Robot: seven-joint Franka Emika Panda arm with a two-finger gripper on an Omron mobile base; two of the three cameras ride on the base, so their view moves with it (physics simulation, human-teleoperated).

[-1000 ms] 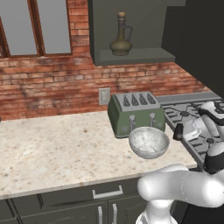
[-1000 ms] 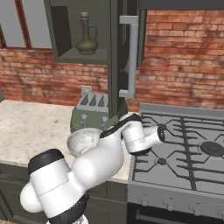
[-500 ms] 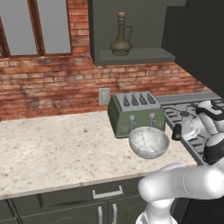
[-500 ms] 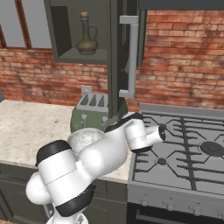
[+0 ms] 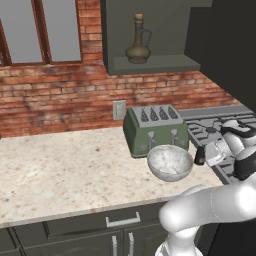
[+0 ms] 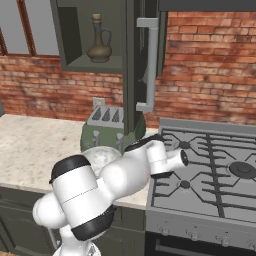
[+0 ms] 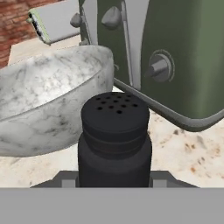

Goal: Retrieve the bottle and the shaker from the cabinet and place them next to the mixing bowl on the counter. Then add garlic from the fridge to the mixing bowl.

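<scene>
The fingers (image 7: 114, 181) hold the shaker (image 7: 114, 140) just beside the mixing bowl (image 5: 170, 162); next it likely needs lowering onto the bench (image 5: 65, 170), then releasing.

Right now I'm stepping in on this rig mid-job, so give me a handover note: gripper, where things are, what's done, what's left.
Gripper: shut on the shaker, held low over the counter right beside the mixing bowl, in front of the green toaster.
Bottle: on the cabinet shelf, not yet fetched.
Fridge: I can't make it out from these views.
Done: shaker taken out and brought to the bowl.
Left: release the shaker beside the bowl, fetch the bottle and set it there too, then put garlic from the fridge into the bowl.
</scene>
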